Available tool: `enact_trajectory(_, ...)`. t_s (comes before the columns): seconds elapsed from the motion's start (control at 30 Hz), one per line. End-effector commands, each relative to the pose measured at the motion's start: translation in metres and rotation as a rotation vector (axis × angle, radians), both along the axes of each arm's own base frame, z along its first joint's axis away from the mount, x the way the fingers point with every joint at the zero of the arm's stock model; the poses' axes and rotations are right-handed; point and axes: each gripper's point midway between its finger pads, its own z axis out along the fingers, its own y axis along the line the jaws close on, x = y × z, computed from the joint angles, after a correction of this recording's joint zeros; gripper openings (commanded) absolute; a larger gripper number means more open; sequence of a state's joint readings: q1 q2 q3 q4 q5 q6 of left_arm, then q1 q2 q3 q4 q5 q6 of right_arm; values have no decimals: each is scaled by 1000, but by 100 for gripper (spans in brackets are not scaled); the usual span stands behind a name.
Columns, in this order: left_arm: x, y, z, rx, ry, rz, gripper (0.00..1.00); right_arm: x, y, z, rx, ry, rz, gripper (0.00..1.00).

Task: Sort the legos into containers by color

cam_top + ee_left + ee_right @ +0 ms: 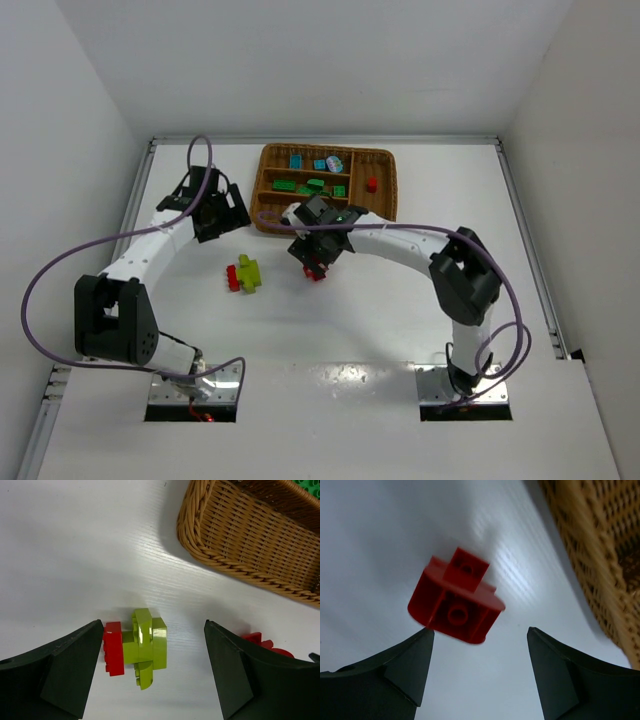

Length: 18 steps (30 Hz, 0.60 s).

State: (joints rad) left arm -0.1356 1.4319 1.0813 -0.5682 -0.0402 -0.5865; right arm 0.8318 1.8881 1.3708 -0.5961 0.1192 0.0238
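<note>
Top external view shows a white table boxed in by plain white walls. The wicker tray sits at the far middle with sorted bricks in its slots.

The left arm reaches forward and the left gripper hangs over the table with its fingers spread wide. Between them lies a lime-yellow brick. Touching its side is a red brick, just beside the picture-left finger. The tray's corner stands beyond the other finger.

The right arm bows across to the left, and the right gripper also has its fingers spread. A rounded red brick, blurred and tilted with its hollow underside showing, sits just beyond the gap, nearer the picture-left fingertip. Whether it touches that tip I cannot tell.
</note>
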Motion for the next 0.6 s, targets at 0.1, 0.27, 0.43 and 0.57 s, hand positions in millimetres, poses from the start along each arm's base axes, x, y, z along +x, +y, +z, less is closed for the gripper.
enact_trajectory(0.1,4,4,14,-1,-54,6,88,40,36,19,83,-88,44,76)
enact_trajectory(0.27,9,5,19,6,-65,13,88,40,41,10,101,-43,48,68)
enact_trajectory(0.43,9,6,16,13,-57,5,88,44,47,11,137,-37,46,54)
enact_trajectory(0.57,9,6,16,13,-57,5,88,42,46,8,132,-15,24,32)
